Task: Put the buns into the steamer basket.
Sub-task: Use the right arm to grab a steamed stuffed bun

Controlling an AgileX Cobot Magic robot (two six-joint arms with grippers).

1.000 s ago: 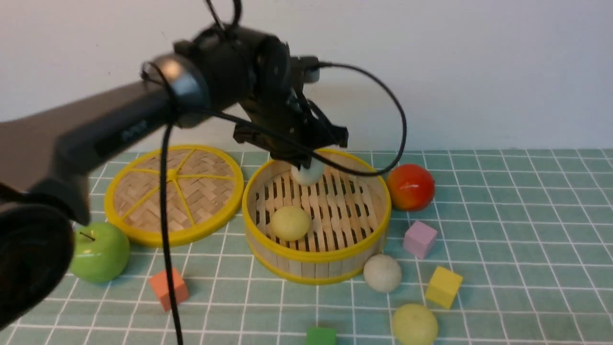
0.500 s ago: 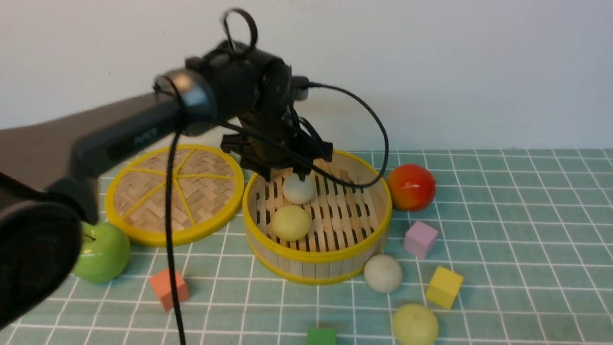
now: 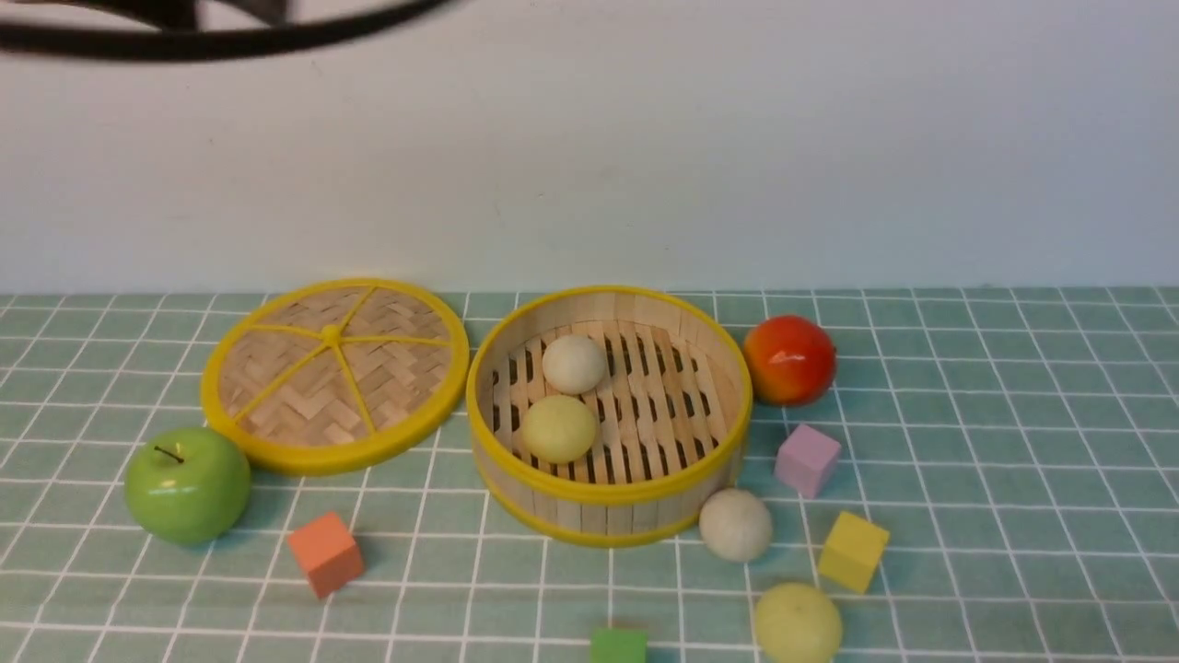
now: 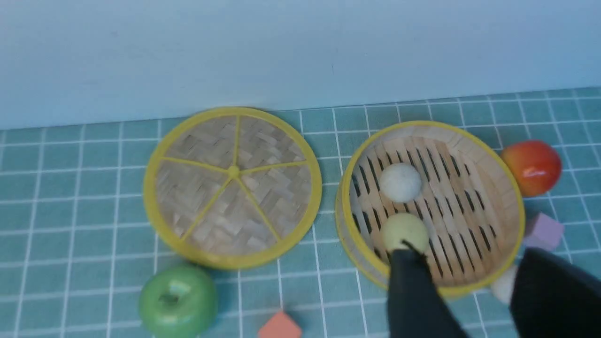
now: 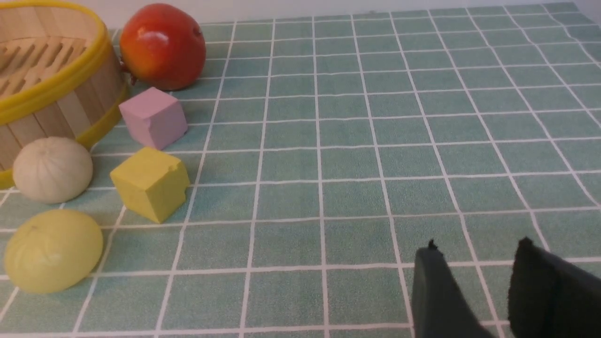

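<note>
Two buns are seen lying on the slatted floor of the steamer basket. An off-white bun sits toward the back and a pale yellow-green bun just in front of it, the pair close together left of centre. Two more are found outside on the green checked surface. A second off-white bun lies just beside the basket's front-right wall, and a second yellow-green bun lies nearer the camera, near a yellow cube. A pink cube and a red apple are ranged along the basket's right side. The flat woven lid is laid just left of the basket. A green apple stands at its front-left edge, an orange cube lies in front of it, and a green cube is cut off by the front view's lower edge. The left hand is seen high over the scene, framed against the basket's near rim, its fingers parted and nothing held between them. The right hand is held low over bare surface, well right of the outside buns, its fingers likewise apart and empty.
</note>
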